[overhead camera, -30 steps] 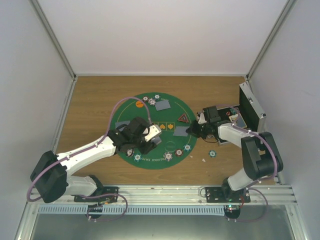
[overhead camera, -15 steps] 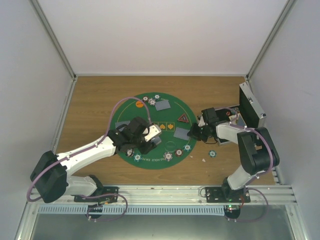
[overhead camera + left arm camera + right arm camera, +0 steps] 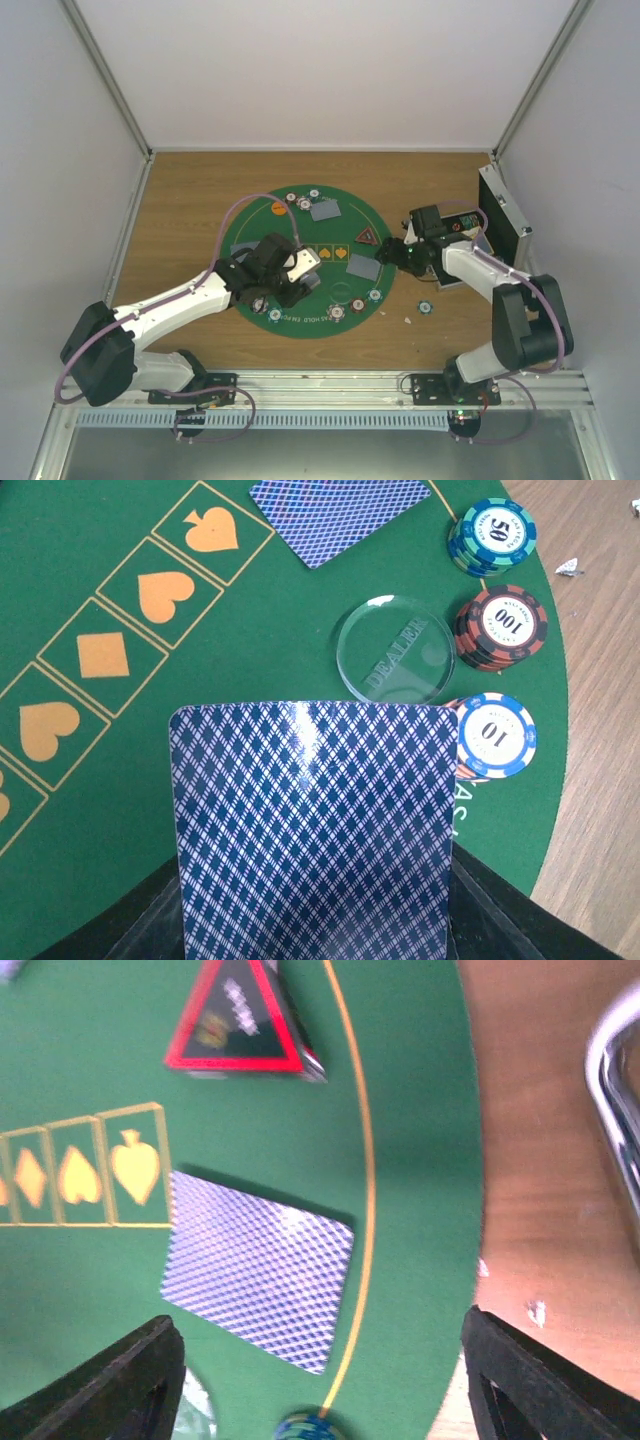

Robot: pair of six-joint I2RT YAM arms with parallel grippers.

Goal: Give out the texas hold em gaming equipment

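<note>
A blue-backed playing card fills the lower middle of the left wrist view, with my left gripper point(image 3: 315, 920) shut on it above the green mat point(image 3: 262, 225); its fingers are mostly hidden under the card. My right gripper point(image 3: 320, 1360) stands open over a single card point(image 3: 258, 1282) lying flat beside the spade box, touching nothing. The dark triangular marker point(image 3: 240, 1020) sits just beyond it. Teal point(image 3: 492, 537), red point(image 3: 502, 626) and blue point(image 3: 494, 736) chip stacks line the mat's edge by a clear dealer button point(image 3: 394, 663).
The open metal case point(image 3: 500, 215) stands at the far right behind my right arm. One chip point(image 3: 425, 307) lies off the mat on the wood. An orange disc point(image 3: 278, 209), more chips and another card point(image 3: 324, 210) sit at the mat's far side.
My right gripper has opened and let go of its card, which now lies on the mat, and the gripper has drawn back a little to the right. The left arm has not moved.
</note>
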